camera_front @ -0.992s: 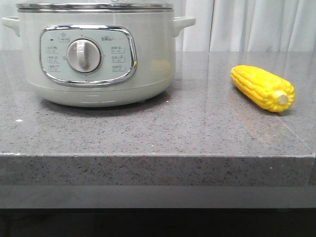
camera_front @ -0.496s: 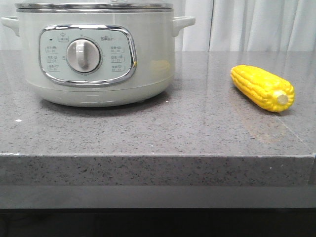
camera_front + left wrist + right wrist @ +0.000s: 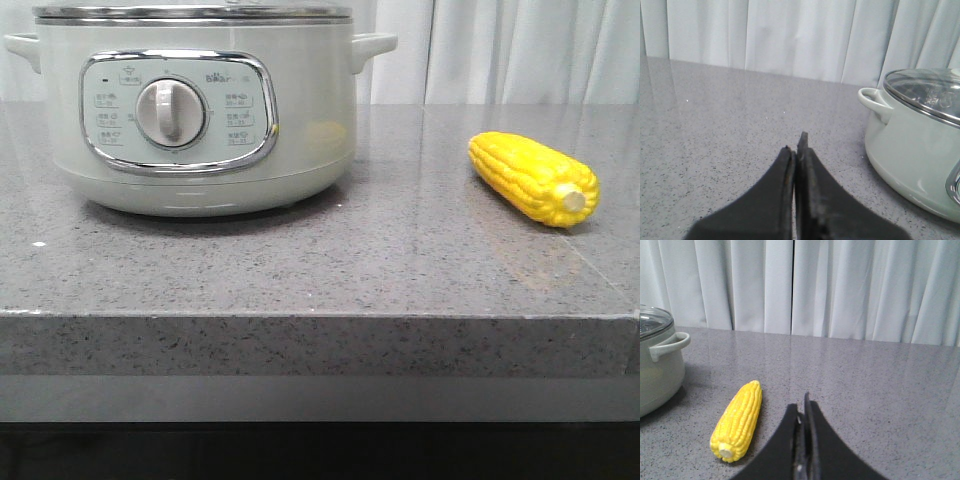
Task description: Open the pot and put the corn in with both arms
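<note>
The pale-green pot [image 3: 200, 110] stands at the left of the grey stone counter with its steel-rimmed lid [image 3: 190, 13] on. It also shows in the left wrist view [image 3: 920, 145] with a glass lid [image 3: 927, 92], and at the edge of the right wrist view [image 3: 657, 367]. The yellow corn [image 3: 533, 178] lies on the counter to the right, stub end toward me; it also shows in the right wrist view [image 3: 738, 420]. My left gripper [image 3: 795, 147] is shut and empty, left of the pot. My right gripper [image 3: 802, 407] is shut and empty, beside the corn. Neither gripper shows in the front view.
The grey speckled counter [image 3: 330, 260] has a front edge near me. White curtains [image 3: 520, 50] hang behind it.
</note>
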Controlling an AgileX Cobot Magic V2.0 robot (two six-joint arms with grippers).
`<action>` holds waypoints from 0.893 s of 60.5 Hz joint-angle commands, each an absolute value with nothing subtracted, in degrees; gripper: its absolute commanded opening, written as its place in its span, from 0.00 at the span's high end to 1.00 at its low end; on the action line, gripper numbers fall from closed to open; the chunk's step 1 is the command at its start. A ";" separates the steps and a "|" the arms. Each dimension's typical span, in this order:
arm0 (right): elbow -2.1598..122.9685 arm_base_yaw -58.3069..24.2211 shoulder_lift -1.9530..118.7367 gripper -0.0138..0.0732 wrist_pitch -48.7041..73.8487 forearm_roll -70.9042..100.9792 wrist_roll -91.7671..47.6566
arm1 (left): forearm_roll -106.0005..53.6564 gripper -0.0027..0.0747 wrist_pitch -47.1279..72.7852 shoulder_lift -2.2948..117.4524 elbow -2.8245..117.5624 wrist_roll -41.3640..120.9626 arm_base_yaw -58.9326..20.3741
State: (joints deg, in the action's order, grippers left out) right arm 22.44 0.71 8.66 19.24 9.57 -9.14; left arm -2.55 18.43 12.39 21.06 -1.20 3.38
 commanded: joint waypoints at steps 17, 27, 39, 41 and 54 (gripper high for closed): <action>32.15 1.00 20.16 0.88 17.55 8.92 -11.86 | -3.32 0.95 13.28 25.97 30.31 -1.85 2.99; 32.15 1.00 20.16 0.47 17.67 8.92 -11.86 | -3.32 0.50 10.89 25.97 30.31 -1.85 2.99; 32.15 1.00 20.16 0.17 17.67 8.99 -11.86 | -6.92 0.16 9.82 25.97 30.84 -1.85 2.99; 32.15 1.00 20.16 0.17 17.89 8.99 -11.86 | -7.42 0.17 10.65 26.29 31.69 -1.70 2.86; 32.15 1.00 20.16 0.17 18.06 8.99 -11.86 | -7.52 0.17 25.44 37.15 46.04 0.00 -1.17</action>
State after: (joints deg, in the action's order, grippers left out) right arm 30.19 0.71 19.28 22.17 9.36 -11.30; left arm -6.57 24.17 32.07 38.69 -0.70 1.06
